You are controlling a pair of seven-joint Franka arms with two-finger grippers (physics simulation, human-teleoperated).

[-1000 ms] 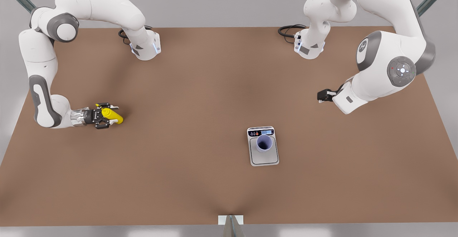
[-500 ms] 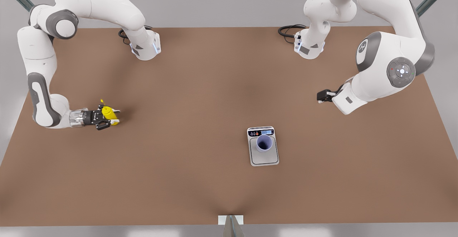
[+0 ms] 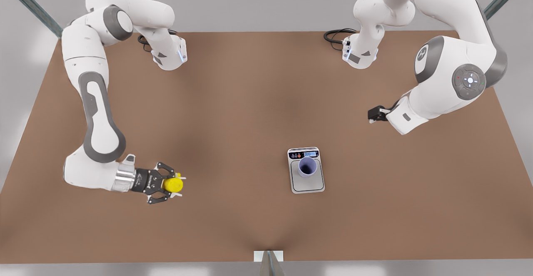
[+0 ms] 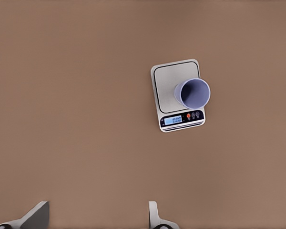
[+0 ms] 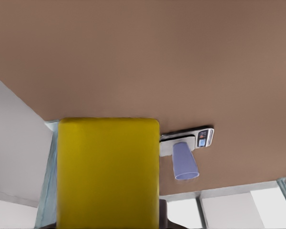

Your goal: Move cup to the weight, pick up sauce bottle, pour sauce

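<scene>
The lavender-blue cup [image 3: 308,167] stands upright on the plate of the silver-grey weight [image 3: 307,184], just below its lit display. The yellow sauce bottle [image 3: 172,184] hangs above the table on the front view's left, with my right gripper [image 3: 166,185] shut on it. Close up in the right wrist view, the sauce bottle [image 5: 107,171] has the cup [image 5: 184,162] and weight [image 5: 202,137] beyond it. My left gripper [image 3: 374,114] waits high on the front view's right. In its wrist view the fingertips [image 4: 38,214] stand wide apart, short of the cup [image 4: 192,93] and weight [image 4: 169,81].
Both arm bases [image 3: 168,57] are bolted along the far edge of the brown table [image 3: 233,113], with black cables beside them. A small white bracket [image 3: 268,256] sits at the middle of the near edge.
My right arm has swung the sauce bottle nearer the table's front edge and closer to the weight, and turned it end-on to the camera. The left arm has barely moved.
</scene>
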